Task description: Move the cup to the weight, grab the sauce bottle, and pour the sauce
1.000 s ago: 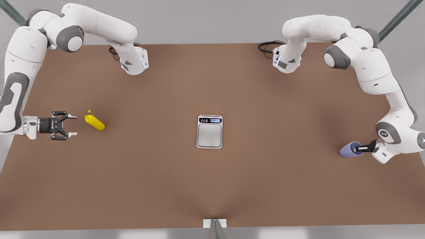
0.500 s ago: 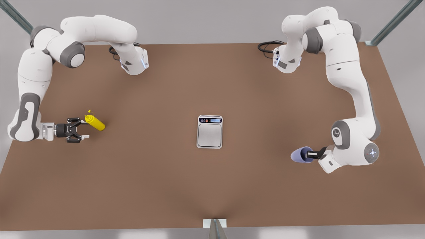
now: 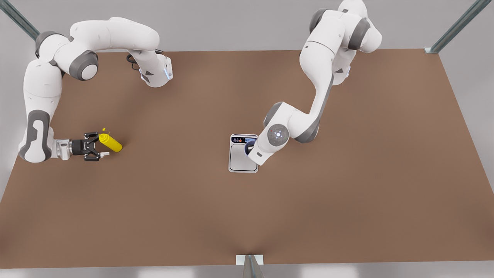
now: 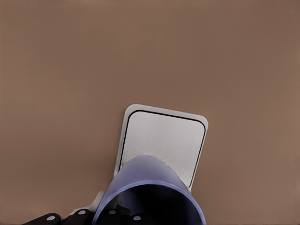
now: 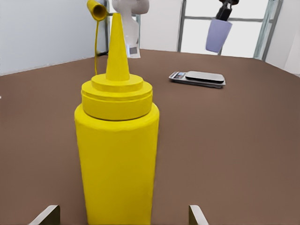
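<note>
Since the earlier frames, the cup (image 3: pixel 249 147) has been carried from the front view's right to above the weight (image 3: pixel 243 159), clear of its platform, clamped in the left gripper (image 4: pixel 123 216). At the front view's left, the right gripper (image 3: pixel 97 146) has been brought up to the upright sauce bottle (image 3: pixel 110 142), its fingers (image 5: pixel 46 214) spread wide on either side without touching.
</note>
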